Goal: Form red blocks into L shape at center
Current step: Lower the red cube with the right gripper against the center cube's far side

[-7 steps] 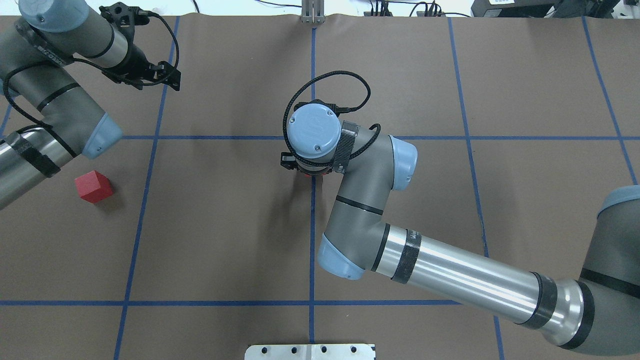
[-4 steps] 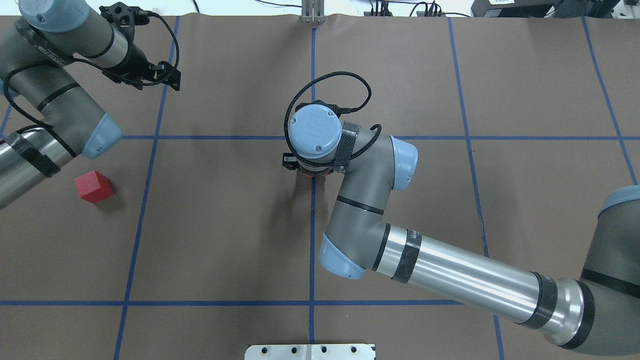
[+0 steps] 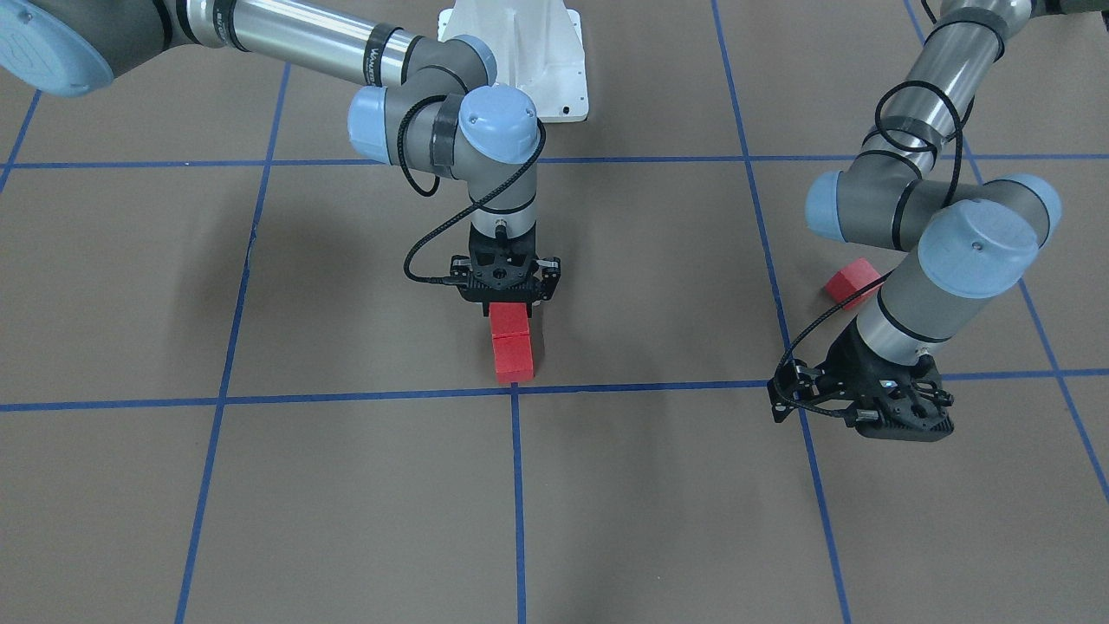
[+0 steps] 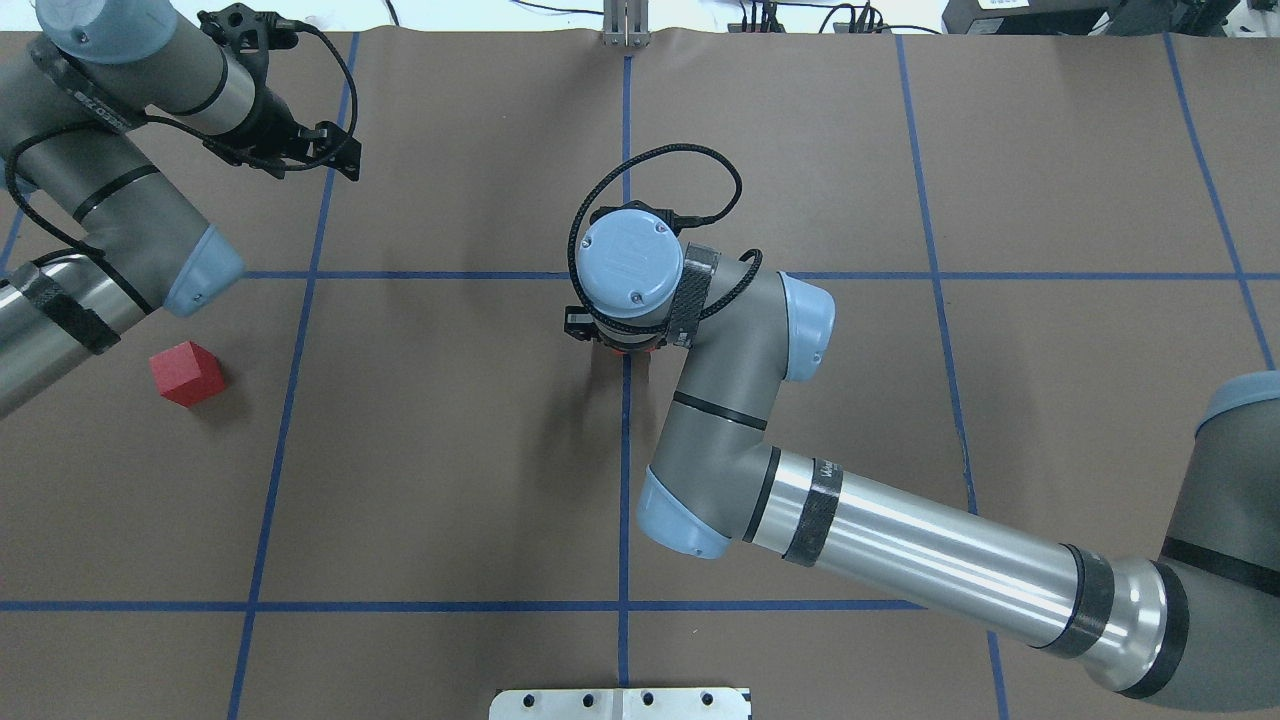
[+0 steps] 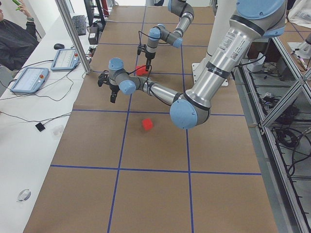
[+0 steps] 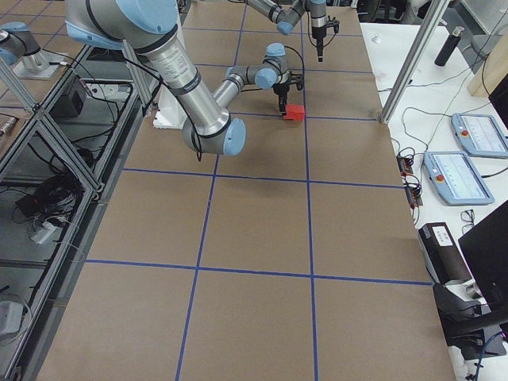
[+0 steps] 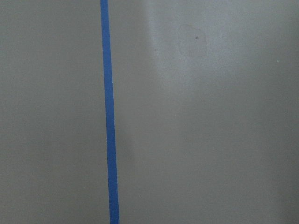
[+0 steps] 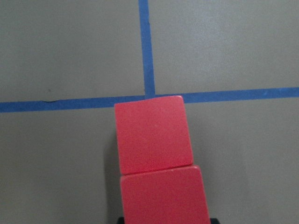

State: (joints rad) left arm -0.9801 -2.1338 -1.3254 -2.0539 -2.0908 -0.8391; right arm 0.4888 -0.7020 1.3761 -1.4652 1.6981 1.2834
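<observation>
Two red blocks lie in a touching row just on the robot's side of the center (image 3: 514,388). The far block (image 3: 512,357) (image 8: 152,135) has its edge at the crossing (image 8: 147,98). My right gripper (image 3: 508,302) points straight down and is shut on the near block (image 3: 509,319) (image 8: 163,196). In the overhead view my right wrist hides the row but for a red sliver (image 4: 625,348). A third red block (image 4: 187,373) (image 3: 853,282) lies alone by my left arm. My left gripper (image 4: 335,155) (image 3: 905,423) is open and empty, above bare table.
The surface is brown paper with a grid of blue tape lines (image 7: 108,116). The robot's white base (image 3: 520,61) stands at the table's near edge. A metal post (image 4: 625,25) stands at the far edge. Operators' tablets and cables lie off the paper (image 6: 460,159).
My right wrist has stayed still over the two blocks. The left arm and the lone block have not moved.
</observation>
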